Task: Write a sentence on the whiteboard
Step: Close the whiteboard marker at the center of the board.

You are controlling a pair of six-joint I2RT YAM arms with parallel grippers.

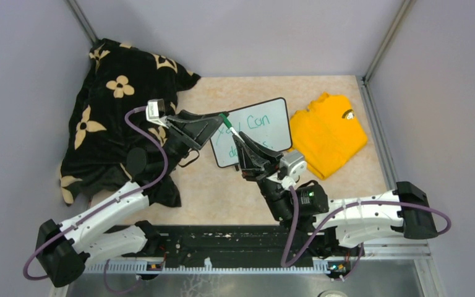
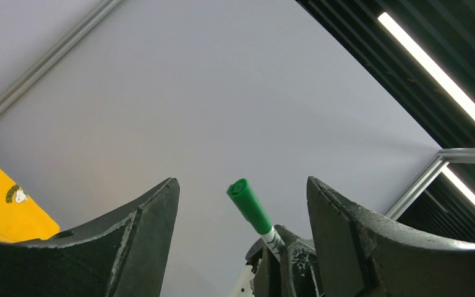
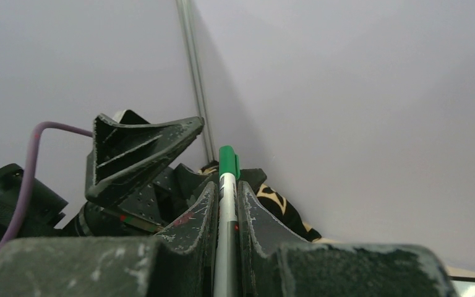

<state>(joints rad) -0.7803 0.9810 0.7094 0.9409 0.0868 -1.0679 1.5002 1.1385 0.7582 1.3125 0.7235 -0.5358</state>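
Observation:
The whiteboard (image 1: 261, 127) lies flat mid-table, with green handwriting on it. My right gripper (image 1: 239, 138) is shut on a white marker (image 1: 231, 129) with a green end and holds it above the board's left part. In the right wrist view the marker (image 3: 226, 185) is clamped between the fingers of the right gripper (image 3: 226, 185), green end pointing away. My left gripper (image 1: 218, 124) is open, its jaws either side of the marker's green end (image 2: 250, 206) without touching it. The left gripper (image 2: 241, 185) shows a wide gap.
A folded yellow shirt (image 1: 328, 133) lies right of the board and shows in the left wrist view (image 2: 6, 210). A black blanket with cream flowers (image 1: 111, 117) is heaped at the left and back. Grey walls enclose the table.

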